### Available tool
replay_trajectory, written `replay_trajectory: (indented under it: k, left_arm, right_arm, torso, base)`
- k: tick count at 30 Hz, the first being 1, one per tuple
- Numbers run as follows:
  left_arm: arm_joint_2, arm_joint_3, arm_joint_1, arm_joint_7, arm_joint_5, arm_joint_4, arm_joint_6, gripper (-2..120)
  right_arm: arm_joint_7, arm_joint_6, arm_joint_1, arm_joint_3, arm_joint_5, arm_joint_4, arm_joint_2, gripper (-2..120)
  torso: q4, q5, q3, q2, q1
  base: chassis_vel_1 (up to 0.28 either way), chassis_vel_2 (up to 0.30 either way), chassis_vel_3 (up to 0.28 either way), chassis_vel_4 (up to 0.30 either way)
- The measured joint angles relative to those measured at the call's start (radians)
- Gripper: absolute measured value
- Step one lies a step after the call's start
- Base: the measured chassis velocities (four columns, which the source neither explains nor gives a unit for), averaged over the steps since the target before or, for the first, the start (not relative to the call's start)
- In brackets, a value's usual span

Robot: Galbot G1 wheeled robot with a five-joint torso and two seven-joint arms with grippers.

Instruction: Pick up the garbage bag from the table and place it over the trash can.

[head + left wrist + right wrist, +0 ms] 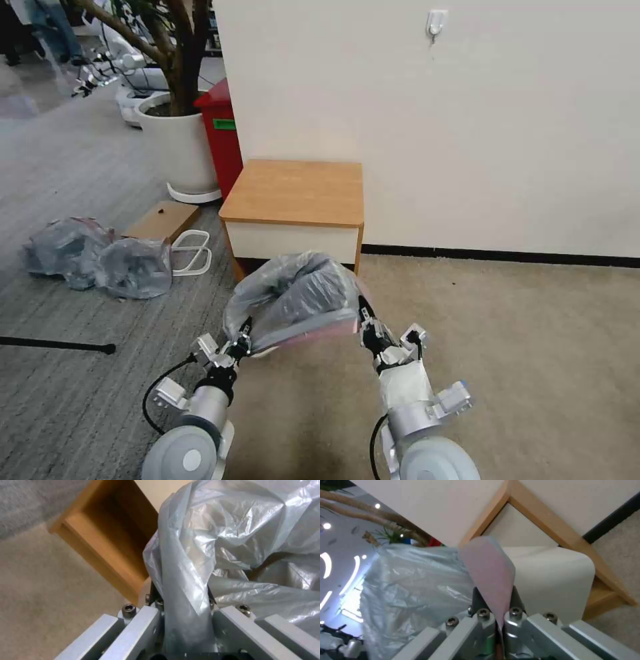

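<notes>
An indoor robot-testing space, dressed in part as a home room, is being shown. The floor is being covered by grey ribbed carpet (80, 373) on the left and beige carpet (520, 347) on the right. A plain cream wall (467, 133) with a small white hook (437, 22) is being backed onto by a low wooden nightstand with a white drawer front (297, 207). A large white round planter holding a tree (177, 143) and a tall red bin with a green label (222, 133) are being kept beside it. White robot machinery (123, 67) is being parked farther off.

No legible text or labels.
</notes>
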Motion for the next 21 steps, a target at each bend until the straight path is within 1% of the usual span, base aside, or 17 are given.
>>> replay_trajectory:
  k: [4, 13, 14, 16, 17, 18, 19, 20, 21]
  left_arm:
    - [0.001, -0.005, -0.006, -0.013, -0.025, -0.005, 0.004, 2]
    - [-0.007, -0.001, -0.004, -0.044, -0.118, -0.052, 0.040, 2]
    - [-0.008, 0.003, -0.001, -0.046, -0.128, -0.060, 0.048, 2]
    - [-0.010, 0.010, 0.010, -0.048, -0.139, -0.075, 0.060, 2]
    - [-0.010, 0.010, 0.010, -0.048, -0.139, -0.075, 0.060, 2]
    - [-0.012, 0.014, 0.018, -0.051, -0.147, -0.084, 0.066, 2]
    - [-0.013, 0.015, 0.019, -0.052, -0.149, -0.086, 0.067, 2]
    - [-0.018, 0.020, 0.029, -0.055, -0.154, -0.098, 0.073, 2]
    - [-0.018, 0.020, 0.029, -0.055, -0.154, -0.098, 0.073, 2]
  right_arm:
    - [-0.005, 0.007, -0.009, -0.002, -0.019, 0.003, -0.002, 0]
    - [-0.029, 0.051, -0.023, 0.025, -0.088, -0.069, -0.013, 0]
    - [-0.034, 0.061, -0.017, 0.029, -0.112, -0.086, -0.011, 0]
    - [-0.046, 0.098, 0.006, 0.039, -0.194, -0.140, -0.009, 5]
    - [-0.046, 0.098, 0.006, 0.039, -0.194, -0.140, -0.009, 5]
    - [-0.054, 0.121, 0.021, 0.047, -0.243, -0.173, -0.011, 8]
    - [-0.055, 0.124, 0.024, 0.048, -0.250, -0.178, -0.011, 10]
    - [-0.059, 0.143, 0.046, 0.057, -0.294, -0.216, -0.017, 18]
    - [-0.059, 0.143, 0.046, 0.057, -0.294, -0.216, -0.017, 18]
  torso:
    - [0.0001, 0.0000, 0.000, 0.000, 0.000]
    - [0.0000, 0.0000, 0.000, 0.000, 0.000]
    - [0.0000, 0.0000, 0.000, 0.000, 0.000]
    - [0.0000, 0.0001, 0.000, 0.000, 0.000]
    - [0.0000, 0.0001, 0.000, 0.000, 0.000]
    - [0.0000, 0.0000, 0.000, 0.000, 0.000]
    - [0.0000, 0.0001, 0.000, 0.000, 0.000]
    - [0.0000, 0.0002, 0.000, 0.000, 0.000]
    - [0.0000, 0.0002, 0.000, 0.000, 0.000]
  base:
    - [0.000, 0.000, 0.000, 0.000]
    - [0.000, 0.000, 0.000, 0.000]
    - [0.000, 0.000, 0.000, 0.000]
    - [0.000, 0.000, 0.000, 0.000]
    - [0.000, 0.000, 0.000, 0.000]
    - [0.000, 0.000, 0.000, 0.000]
    - [0.000, 0.000, 0.000, 0.000]
    - [0.000, 0.000, 0.000, 0.000]
    - [0.000, 0.000, 0.000, 0.000]
